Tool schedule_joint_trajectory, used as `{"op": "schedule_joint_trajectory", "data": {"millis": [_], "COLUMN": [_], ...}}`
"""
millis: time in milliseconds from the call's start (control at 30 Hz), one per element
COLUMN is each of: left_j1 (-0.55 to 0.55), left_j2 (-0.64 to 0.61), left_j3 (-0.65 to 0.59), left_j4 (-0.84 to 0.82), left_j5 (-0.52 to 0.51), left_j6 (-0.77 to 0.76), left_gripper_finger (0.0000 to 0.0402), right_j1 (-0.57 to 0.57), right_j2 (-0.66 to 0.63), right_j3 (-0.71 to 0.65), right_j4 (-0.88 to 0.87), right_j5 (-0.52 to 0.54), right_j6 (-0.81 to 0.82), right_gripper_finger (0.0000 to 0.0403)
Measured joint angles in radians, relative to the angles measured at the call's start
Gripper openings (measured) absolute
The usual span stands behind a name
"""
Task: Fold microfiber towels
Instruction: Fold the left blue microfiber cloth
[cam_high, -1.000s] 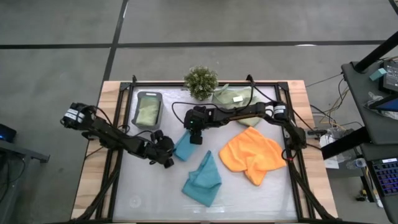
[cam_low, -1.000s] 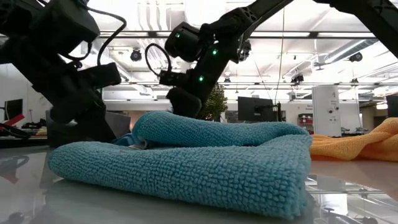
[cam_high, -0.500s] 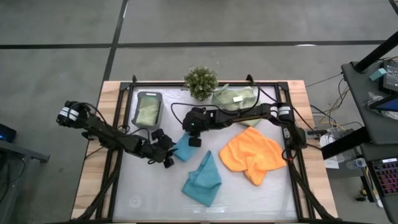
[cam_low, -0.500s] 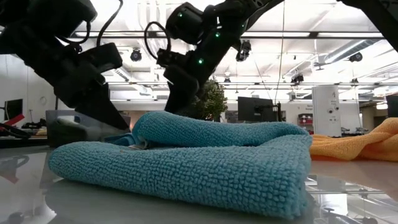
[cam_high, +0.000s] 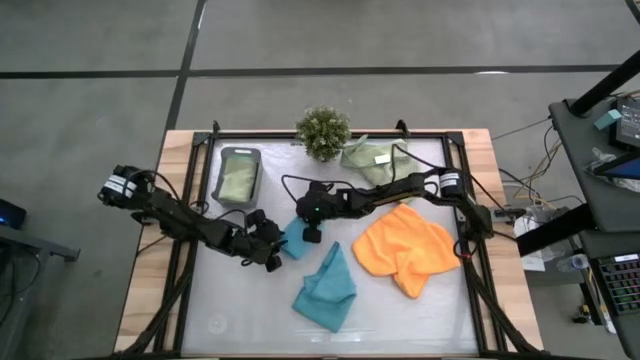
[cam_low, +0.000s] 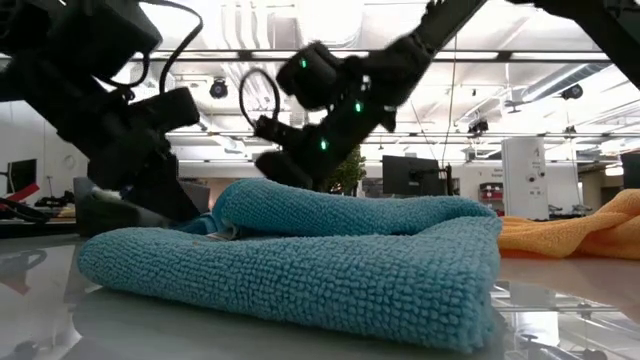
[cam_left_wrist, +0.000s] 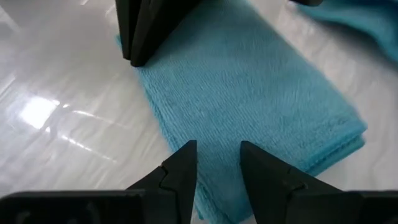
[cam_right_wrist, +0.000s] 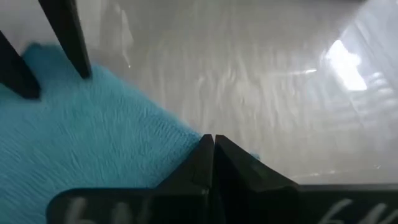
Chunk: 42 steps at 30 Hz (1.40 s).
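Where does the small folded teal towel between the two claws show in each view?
High: folded towel lies left of centre, between the claws.
Low: mostly hidden behind the nearer teal towel.
Left wrist: it fills the middle.
Right wrist: it lies in the lower left.
Shared landmark: the right claw at the towel's edge shows in all four views.

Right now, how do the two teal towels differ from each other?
The small teal towel lies folded into a flat, neat rectangle, with both tools on it: the left tool and the shut right tool. The other teal towel is bigger, loosely bunched and untouched. Both are the same colour.
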<state>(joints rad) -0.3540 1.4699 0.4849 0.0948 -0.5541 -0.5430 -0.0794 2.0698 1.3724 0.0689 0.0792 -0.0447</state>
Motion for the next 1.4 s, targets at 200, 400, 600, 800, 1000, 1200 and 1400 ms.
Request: {"op": "schedule_joint_trajectory", "data": {"millis": [200, 400, 600, 800, 1000, 1200, 1400], "left_j1": [0.001, 0.006, 0.006, 0.006, 0.006, 0.007, 0.007], "left_j2": [0.042, 0.026, -0.065, -0.171, -0.262, -0.231, -0.128], "left_j3": [0.001, 0.0, -0.002, -0.001, -0.003, -0.007, -0.009], "left_j4": [-0.012, -0.06, -0.125, -0.169, -0.218, -0.21, -0.195], "left_j5": [-0.018, -0.032, -0.023, 0.01, 0.075, -0.004, -0.007], "left_j6": [-0.013, -0.046, -0.027, -0.055, -0.088, -0.166, -0.238], "left_gripper_finger": [0.0108, 0.0108, 0.0108, 0.0108, 0.012, 0.0153, 0.0159], "right_j1": [-0.01, -0.01, -0.008, -0.006, 0.0, 0.023, 0.049], "right_j2": [0.03, 0.033, 0.018, -0.03, -0.083, -0.123, -0.132], "right_j3": [-0.04, -0.045, -0.035, -0.038, -0.039, -0.066, -0.091], "right_j4": [0.064, 0.07, 0.052, 0.018, -0.004, -0.002, 0.0], "right_j5": [-0.001, 0.0, 0.003, 0.003, 0.003, 0.002, 0.001], "right_j6": [0.022, 0.018, 0.014, -0.001, -0.027, -0.049, -0.048], "right_gripper_finger": [0.0009, 0.0009, 0.0009, 0.0008, 0.0008, 0.0008, 0.0008]}}
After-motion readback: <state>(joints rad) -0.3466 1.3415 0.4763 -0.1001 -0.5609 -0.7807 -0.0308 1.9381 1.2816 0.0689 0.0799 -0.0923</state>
